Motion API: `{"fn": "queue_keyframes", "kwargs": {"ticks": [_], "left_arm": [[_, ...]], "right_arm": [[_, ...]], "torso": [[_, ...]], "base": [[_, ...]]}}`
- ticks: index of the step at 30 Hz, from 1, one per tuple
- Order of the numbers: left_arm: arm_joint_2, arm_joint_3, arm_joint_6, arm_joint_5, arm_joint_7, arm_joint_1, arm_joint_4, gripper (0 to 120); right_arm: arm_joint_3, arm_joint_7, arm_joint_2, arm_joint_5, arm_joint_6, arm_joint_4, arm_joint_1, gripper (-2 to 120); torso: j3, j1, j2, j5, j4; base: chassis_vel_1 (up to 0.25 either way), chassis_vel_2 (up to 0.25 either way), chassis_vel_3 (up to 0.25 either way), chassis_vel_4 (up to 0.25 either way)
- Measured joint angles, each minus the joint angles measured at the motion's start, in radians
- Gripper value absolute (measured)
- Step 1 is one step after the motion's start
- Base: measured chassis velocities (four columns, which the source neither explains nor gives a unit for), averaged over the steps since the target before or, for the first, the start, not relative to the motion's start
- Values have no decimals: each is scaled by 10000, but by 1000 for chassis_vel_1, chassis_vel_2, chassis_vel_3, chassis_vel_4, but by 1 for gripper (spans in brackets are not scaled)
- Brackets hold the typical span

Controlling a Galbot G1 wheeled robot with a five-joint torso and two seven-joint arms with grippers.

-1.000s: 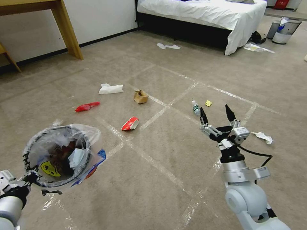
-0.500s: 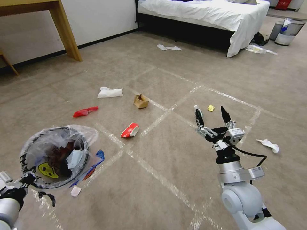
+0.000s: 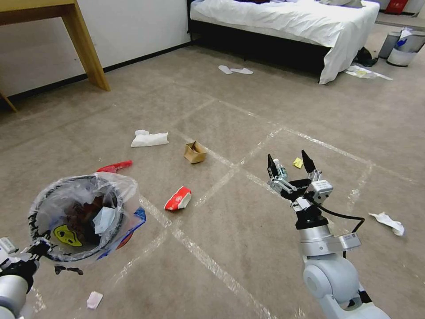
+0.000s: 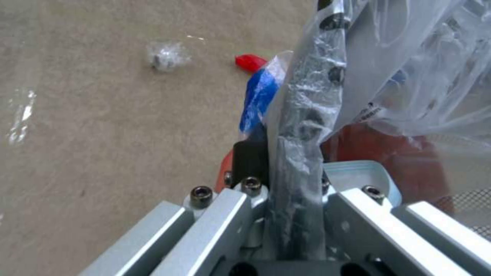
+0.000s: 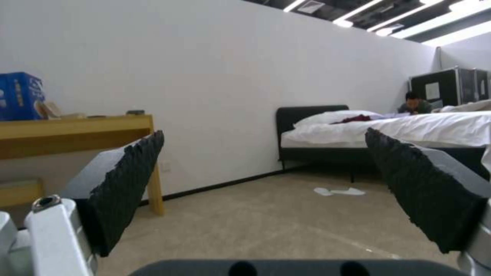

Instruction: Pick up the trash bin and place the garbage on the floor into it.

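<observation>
While the left gripper (image 4: 294,199) clamps the rim of the trash bin (image 3: 77,217), lifted off the carpet, the right gripper (image 3: 290,164) hangs wide beyond it, partly hiding the bottle (image 3: 280,169); a red-white wrapper (image 3: 178,198) lies between.

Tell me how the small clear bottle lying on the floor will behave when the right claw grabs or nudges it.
The bottle lies on its side on the carpet, so a nudge would probably roll it. It looks small and clear, likely light, and its smooth wall may slip or dent in the pads. The right claw hangs open near it.
</observation>
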Motion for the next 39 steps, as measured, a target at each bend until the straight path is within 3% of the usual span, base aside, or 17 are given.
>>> {"fn": "queue_keyframes", "kwargs": {"ticks": [20,30,32,35,38,39], "left_arm": [[-27,-36,-10,0,0,-24,10,0],[31,-36,-12,-6,-5,-82,115,0],[36,-36,-12,-9,-5,-99,151,0],[46,-24,-12,-9,-13,-124,228,0],[39,-19,-12,-9,-15,-126,230,0],[19,-19,-13,-9,-21,-127,228,0]], "right_arm": [[-327,110,5,14,-57,-282,262,100],[-908,454,16,305,-568,-464,659,100],[-1133,622,-19,549,-772,-516,780,100],[-2075,1497,-137,1541,-1978,-613,1330,100],[-2486,1893,-144,2035,-2557,-653,1642,100],[-3154,2588,-89,2984,-3535,-752,2144,100]], "torso": [[0,0,0,0,-3],[-1,-2,-1,0,-2],[-1,-2,0,0,-3],[-1,-2,0,-1,-4],[-1,-2,0,-2,-4],[-1,-2,-1,-2,-1]], "base": [[-146,140,147,-143],[-44,54,43,-49],[0,0,0,0],[0,0,0,0],[0,0,0,0],[0,0,0,0]]}}
